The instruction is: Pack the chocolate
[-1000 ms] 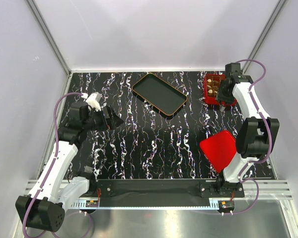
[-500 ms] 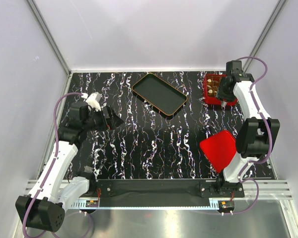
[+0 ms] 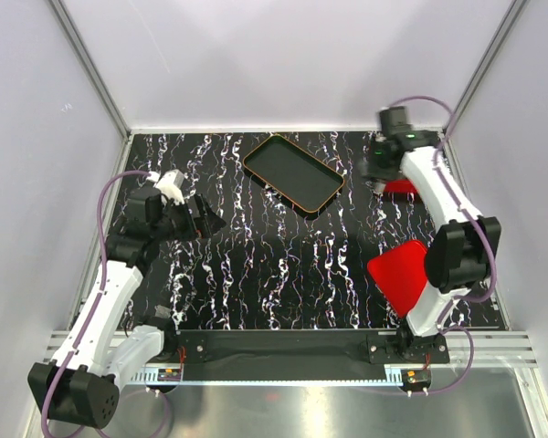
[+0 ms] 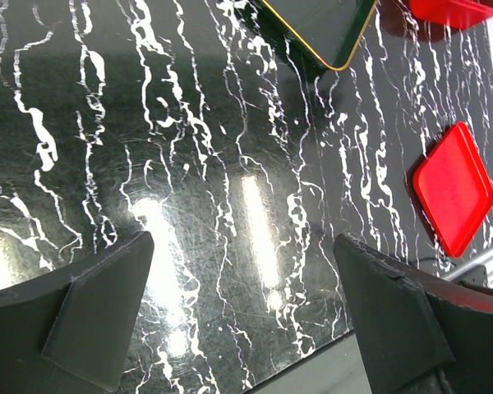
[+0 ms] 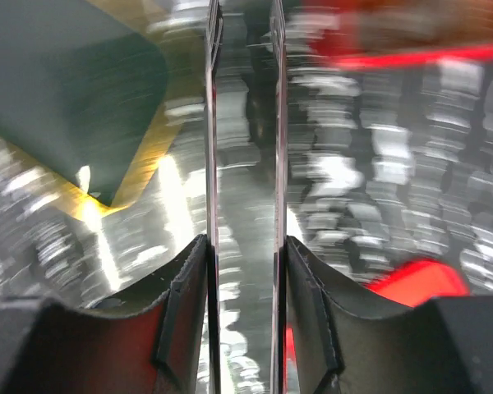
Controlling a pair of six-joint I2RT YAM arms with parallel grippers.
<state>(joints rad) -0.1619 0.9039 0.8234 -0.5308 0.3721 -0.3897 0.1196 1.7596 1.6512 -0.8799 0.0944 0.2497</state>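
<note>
The flat red lid point(image 3: 400, 274) lies nearest, at the lower right of the top view on the black marbled table point(image 3: 256, 265), just in front of the right arm's base. At the left of the frame, the left gripper point(image 4: 243, 238) hangs over bare table. Its jaws are spread wide and nothing is between them.

Farther back, at the upper middle, the black tray point(image 3: 293, 173) with the orange rim sits at an angle. At the upper right, the right arm reaches over the red box point(image 3: 404, 187) and covers most of it.

The right gripper point(image 5: 243, 66) has its fingers parallel with a narrow gap, and only table shows through. The right wrist view is badly blurred. There the chocolate point(image 5: 411, 29) appears only as a brownish smear inside the box at the upper right, too smeared to be sure of.
</note>
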